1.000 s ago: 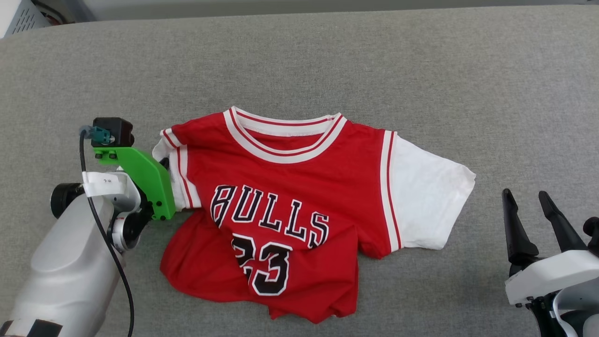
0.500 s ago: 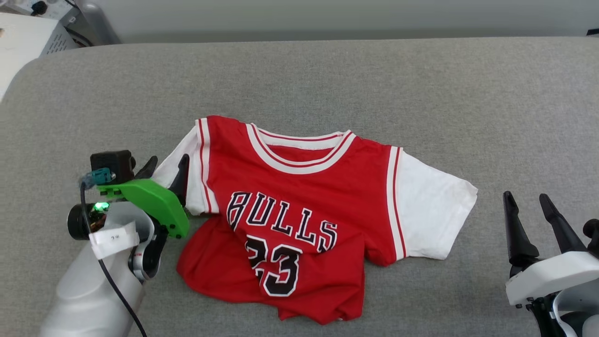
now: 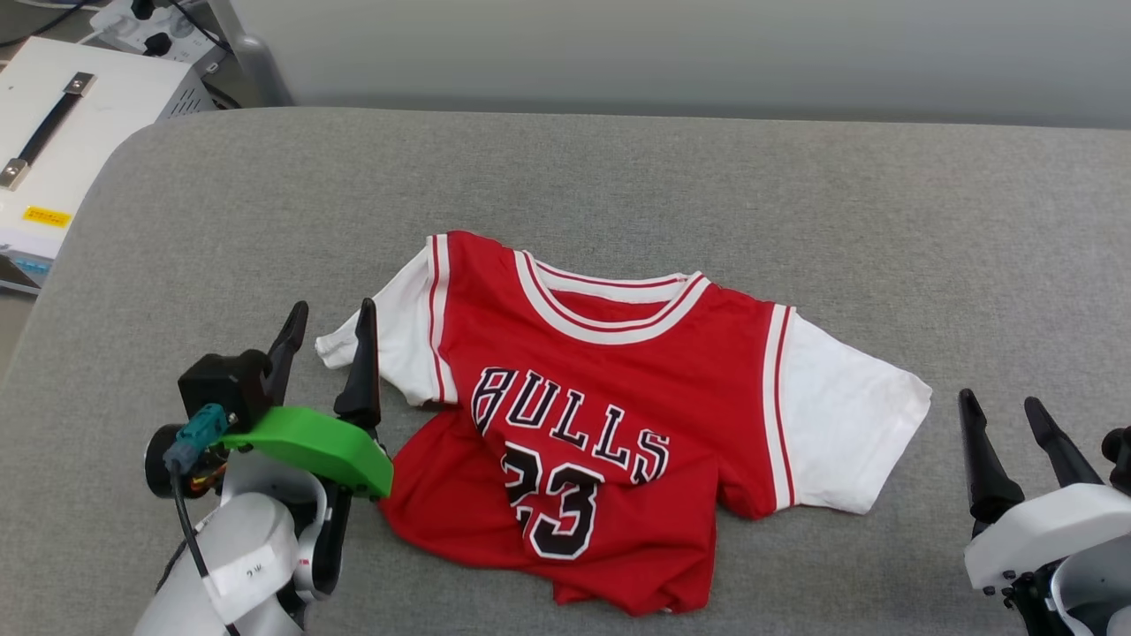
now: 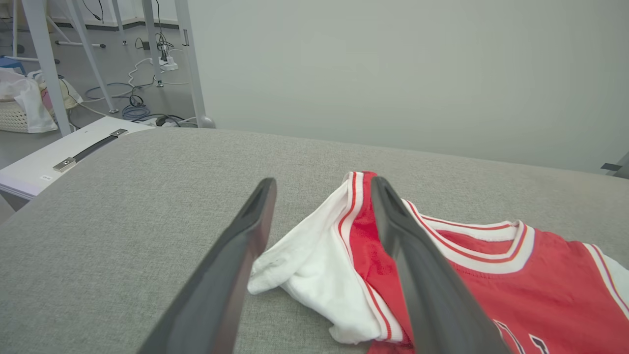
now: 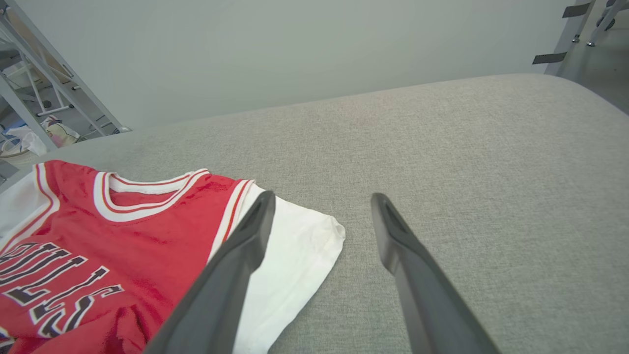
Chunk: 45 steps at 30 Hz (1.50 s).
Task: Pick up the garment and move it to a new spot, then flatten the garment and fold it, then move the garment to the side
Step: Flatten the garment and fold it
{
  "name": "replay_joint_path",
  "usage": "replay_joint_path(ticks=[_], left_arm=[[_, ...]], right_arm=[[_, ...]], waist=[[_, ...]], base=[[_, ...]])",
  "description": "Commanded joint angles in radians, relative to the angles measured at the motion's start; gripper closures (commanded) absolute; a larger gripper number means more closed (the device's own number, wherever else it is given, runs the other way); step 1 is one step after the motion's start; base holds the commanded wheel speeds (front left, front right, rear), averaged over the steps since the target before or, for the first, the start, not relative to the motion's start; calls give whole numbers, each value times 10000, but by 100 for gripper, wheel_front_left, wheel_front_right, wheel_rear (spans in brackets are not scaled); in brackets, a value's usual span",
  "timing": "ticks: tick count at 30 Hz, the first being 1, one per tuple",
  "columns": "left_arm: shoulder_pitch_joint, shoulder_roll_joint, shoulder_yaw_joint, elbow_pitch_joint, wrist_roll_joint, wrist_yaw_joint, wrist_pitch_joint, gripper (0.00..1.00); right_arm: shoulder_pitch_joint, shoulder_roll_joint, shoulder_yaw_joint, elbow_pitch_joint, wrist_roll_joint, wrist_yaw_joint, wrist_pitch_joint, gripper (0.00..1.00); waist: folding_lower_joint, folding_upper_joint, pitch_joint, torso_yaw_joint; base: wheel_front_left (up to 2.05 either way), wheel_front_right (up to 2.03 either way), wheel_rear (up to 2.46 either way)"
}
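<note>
Along the near edge of the counter [image 3: 618, 168], both grippers stand with fingers spread and nothing between them. The left gripper [image 3: 330, 311] is toward the left end, just beside the tip of the garment's white left sleeve [image 3: 396, 340] (whether a finger touches it I cannot tell). The right gripper [image 3: 1000, 403] is toward the right end, apart from the other sleeve [image 3: 853, 433].

The garment [image 3: 610, 397] lies face up around the middle of the counter. Its near hem [image 3: 618, 565] is bunched and folded over, and its collar [image 3: 610, 305] points to the far edge. It looks light and limp, so it should sag and drag rather than keep its shape. The shoulders or sleeve seams seem the surest holds, pinched through both layers. Past the far left corner sits a white case [image 3: 79, 132].
</note>
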Motion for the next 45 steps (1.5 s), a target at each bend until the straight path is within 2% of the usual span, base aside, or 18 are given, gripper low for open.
replay_joint_path(ticks=[1,6,13,23,30,31,32,33,38,45], left_arm=[[346,-81,31,-386,184,150,-52,0],[981,-147,0,-1432,469,395,-56,0],[1335,-438,-233,-2079,514,499,-53,0],[1220,-634,-368,-2241,502,422,-49,0],[1116,-777,-440,-2133,479,337,-51,0],[1118,-796,-432,-2107,464,325,-51,0],[1130,-819,-435,-2071,418,296,-46,0],[1149,-849,-453,-2011,328,240,0,0],[1160,-819,-471,-1833,202,152,75,0],[1064,-453,-325,-1677,-413,-57,1066,0]], right_arm=[[6,-16,-141,212,-3,-4,147,0],[-280,-140,-451,1117,131,-4,1154,0],[-1202,-1123,-340,2186,599,-4,3148,0],[-2872,-2365,857,3651,993,-4,4794,0],[-2697,-2603,1801,4457,1276,-4,5662,0],[-2650,-2608,1932,4524,1319,-4,5752,39],[-2623,-2603,2025,4573,1388,-4,5825,55],[-2599,-2603,2120,4588,1441,-4,5883,100],[-2672,-2647,2069,4266,1549,-4,5662,100],[-2249,-2621,743,3267,1381,-4,5042,100]], waist=[[0,0,-33,109],[0,0,35,316],[0,0,259,769],[0,0,842,1234],[0,0,1103,1478],[0,0,1119,1487],[0,0,1121,1491],[0,0,1106,1500],[0,0,877,1439],[0,0,404,1257]], base=[[0,0,0],[0,0,0],[0,0,0],[0,0,0],[0,0,0],[0,0,0],[0,0,0],[0,0,0],[0,0,0],[0,0,0]])
